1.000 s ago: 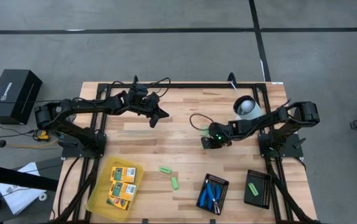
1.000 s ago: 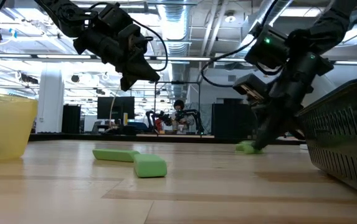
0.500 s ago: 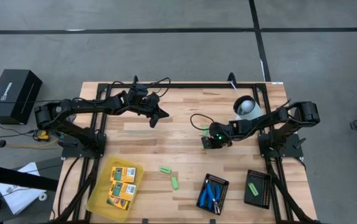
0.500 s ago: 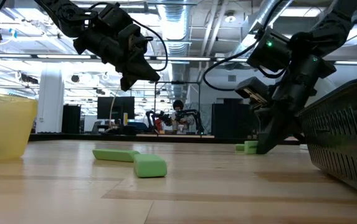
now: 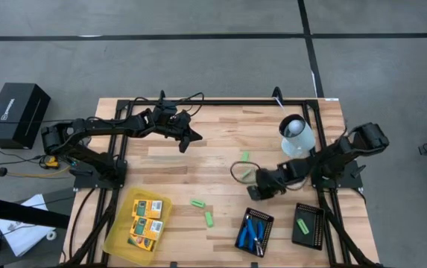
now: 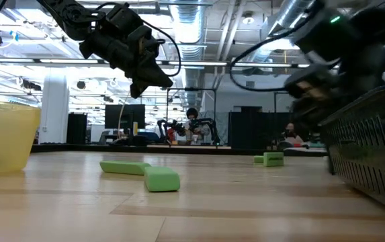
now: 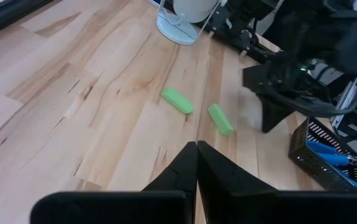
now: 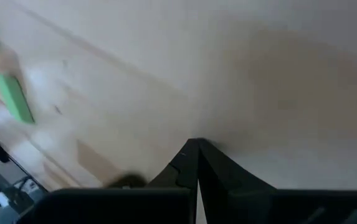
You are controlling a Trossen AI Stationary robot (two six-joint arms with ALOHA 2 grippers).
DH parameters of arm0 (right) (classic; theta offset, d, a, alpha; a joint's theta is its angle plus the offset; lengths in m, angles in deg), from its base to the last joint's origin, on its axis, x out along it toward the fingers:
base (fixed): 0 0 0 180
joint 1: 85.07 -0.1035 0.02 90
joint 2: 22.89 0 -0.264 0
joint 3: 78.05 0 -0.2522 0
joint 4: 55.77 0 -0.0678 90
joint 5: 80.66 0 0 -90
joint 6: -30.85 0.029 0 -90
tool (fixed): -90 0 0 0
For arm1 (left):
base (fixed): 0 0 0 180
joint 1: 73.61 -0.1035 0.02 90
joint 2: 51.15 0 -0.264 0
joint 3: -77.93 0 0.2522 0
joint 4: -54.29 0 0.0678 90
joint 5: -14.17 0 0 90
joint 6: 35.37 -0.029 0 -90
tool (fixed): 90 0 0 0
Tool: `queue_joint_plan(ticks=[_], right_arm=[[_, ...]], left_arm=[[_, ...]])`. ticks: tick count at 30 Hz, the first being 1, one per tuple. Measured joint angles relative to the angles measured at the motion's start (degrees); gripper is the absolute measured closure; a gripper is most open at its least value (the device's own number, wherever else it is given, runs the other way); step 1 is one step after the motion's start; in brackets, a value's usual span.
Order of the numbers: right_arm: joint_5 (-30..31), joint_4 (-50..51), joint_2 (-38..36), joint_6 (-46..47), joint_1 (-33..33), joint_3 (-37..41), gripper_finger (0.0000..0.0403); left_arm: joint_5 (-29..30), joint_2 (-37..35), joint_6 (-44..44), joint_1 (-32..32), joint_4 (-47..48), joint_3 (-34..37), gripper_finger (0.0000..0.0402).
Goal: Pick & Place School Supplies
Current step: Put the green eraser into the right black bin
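Four green blocks (image 5: 198,202) on table, two scissors (image 5: 253,232), three packs (image 5: 146,220)

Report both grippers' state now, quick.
Left gripper: closed, holding nothing, raised over the table's far left.
Right gripper: closed, holding nothing, near the black tray with scissors.

No readable text anywhere. White logo mark on black box (image 5: 18,113), on floor left of table: too small to read. Green print on yellow-orange packs (image 5: 145,221) in yellow tray (image 5: 116,240), near left: illegible. No labels, numbers or signs legible on far room background in low view.
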Motion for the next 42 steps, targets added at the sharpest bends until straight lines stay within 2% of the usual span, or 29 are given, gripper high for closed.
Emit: queue_joint_plan(ticks=[4, 8, 10, 16, 21, 25, 29, 34, 37, 42], right_arm=[[6.87, 0.17, -4.63, 5.46, -4.9, 0.12, 0.0403], [20.48, -0.54, -13.44, 5.39, -6.98, -0.02, 0.0401], [24.93, -0.68, -18.53, 1.73, -6.42, -0.07, 0.0393], [25.72, 2.19, -30.33, -18.58, 0.37, -3.31, 0.0321], [19.37, 15.96, -34.52, -36.7, 9.21, -9.68, 0.0245], [9.06, 29.97, -32.8, -51.1, 17.7, -15.81, 0.021], [-1.09, 38.38, -27.91, -67.01, 24.21, -20.48, 0.0207], [-10.25, 44.62, -19.78, -82.62, 29.69, -26.05, 0.0228], [-13.36, 48.36, -14.28, -91.24, 31.48, -29.84, 0.0237], [-13.89, 54.2, -3.88, -107.41, 31.75, -37.15, 0.0235]], left_arm=[[0.0, 0.0, -0.04, -0.01, -0.57, 0.02, 0.04], [-0.02, 0.0, -0.04, 0.0, -1.1, 0.02, 0.04], [-0.02, 0.01, -0.04, -0.01, -1.16, 0.02, 0.04], [-0.75, 0.0, -0.07, -0.01, -1.51, 0.02, 0.04], [-1.18, 0.0, 0.02, 0.0, -1.64, 0.02, 0.04], [-1.19, 0.0, 0.07, 0.0, -1.72, 0.02, 0.0399], [-1.22, 0.0, 1.58, 0.0, -1.8, 0.02, 0.0399], [-1.22, 0.0, 3.03, -0.01, -1.99, 0.02, 0.0399], [-1.21, 0.0, 3.06, 0.0, -2.01, 0.02, 0.0399], [-1.05, 0.0, 3.06, 0.0, -2.01, 0.02, 0.0399]])
